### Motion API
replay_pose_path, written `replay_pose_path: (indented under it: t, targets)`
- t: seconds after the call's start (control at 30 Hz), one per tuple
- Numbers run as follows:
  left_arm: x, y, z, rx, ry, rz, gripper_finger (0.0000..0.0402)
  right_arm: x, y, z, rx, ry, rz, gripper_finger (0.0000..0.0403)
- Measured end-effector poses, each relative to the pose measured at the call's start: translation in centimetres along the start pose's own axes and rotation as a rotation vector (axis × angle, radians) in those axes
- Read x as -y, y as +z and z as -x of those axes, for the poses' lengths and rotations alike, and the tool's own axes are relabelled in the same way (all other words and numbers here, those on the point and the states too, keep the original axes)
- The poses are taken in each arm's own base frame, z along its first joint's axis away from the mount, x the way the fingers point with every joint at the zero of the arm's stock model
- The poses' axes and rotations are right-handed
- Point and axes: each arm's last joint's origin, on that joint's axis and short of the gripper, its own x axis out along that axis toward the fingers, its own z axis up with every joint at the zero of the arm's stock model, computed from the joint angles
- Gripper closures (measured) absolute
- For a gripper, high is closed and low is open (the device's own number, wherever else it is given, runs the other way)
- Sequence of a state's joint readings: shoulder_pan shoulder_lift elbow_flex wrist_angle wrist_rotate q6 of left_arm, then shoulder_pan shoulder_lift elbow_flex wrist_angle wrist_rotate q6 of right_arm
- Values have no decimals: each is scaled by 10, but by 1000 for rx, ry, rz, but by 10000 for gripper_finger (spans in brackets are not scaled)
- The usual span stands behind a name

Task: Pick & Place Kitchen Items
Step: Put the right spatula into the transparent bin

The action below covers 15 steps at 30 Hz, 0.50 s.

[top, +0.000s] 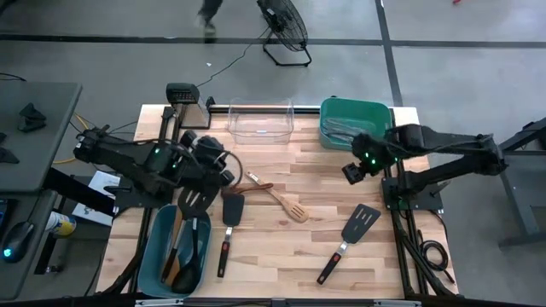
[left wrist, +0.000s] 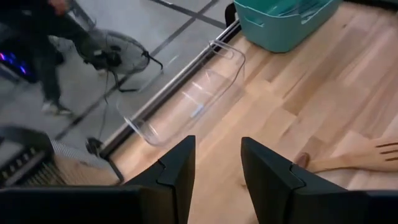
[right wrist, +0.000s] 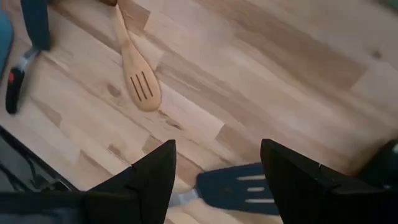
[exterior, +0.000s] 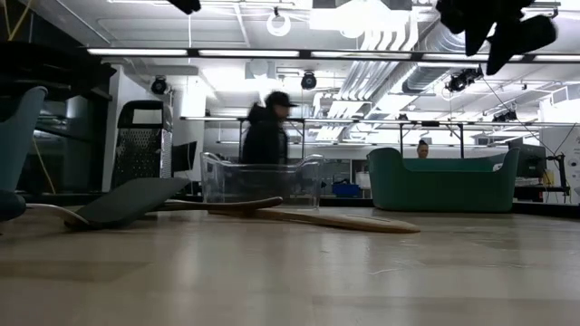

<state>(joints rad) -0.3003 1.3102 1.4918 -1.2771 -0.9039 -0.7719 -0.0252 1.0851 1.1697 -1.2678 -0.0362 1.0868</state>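
Right gripper (right wrist: 214, 180) hovering open, empty, over black slotted turner (right wrist: 239, 190); left gripper (left wrist: 214, 180) hanging open, empty, near clear bin (left wrist: 186, 99).

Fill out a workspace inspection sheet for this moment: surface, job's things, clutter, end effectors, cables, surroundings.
Surface: wooden table, mostly bare in the middle.
Job's things: slotted wooden spatula, two black turners loose on the table; more utensils in the teal tub and green tub.
Clutter: clear bin, empty, beside the green tub.
End effectors: left end effector open, empty, above the table near the clear bin; right end effector open, empty, above a black turner.
Cables: floor cable running to the fan; cables by the right arm's base.
Surroundings: fan; person walking behind the table.
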Motion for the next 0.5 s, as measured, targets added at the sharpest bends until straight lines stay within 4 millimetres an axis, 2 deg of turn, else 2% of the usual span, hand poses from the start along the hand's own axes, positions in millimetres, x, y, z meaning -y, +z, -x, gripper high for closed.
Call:
replay_pose_path:
  t: [0.27, 0.5]
  targets:
    - [-4, 17, -19, -14, -71, -151, 275, -15, -37, 0, 70, -11, -166, 176]
    - [-7, 29, -30, -9, -153, -185, 275, -29, -66, -11, 58, -43, -197, 176]
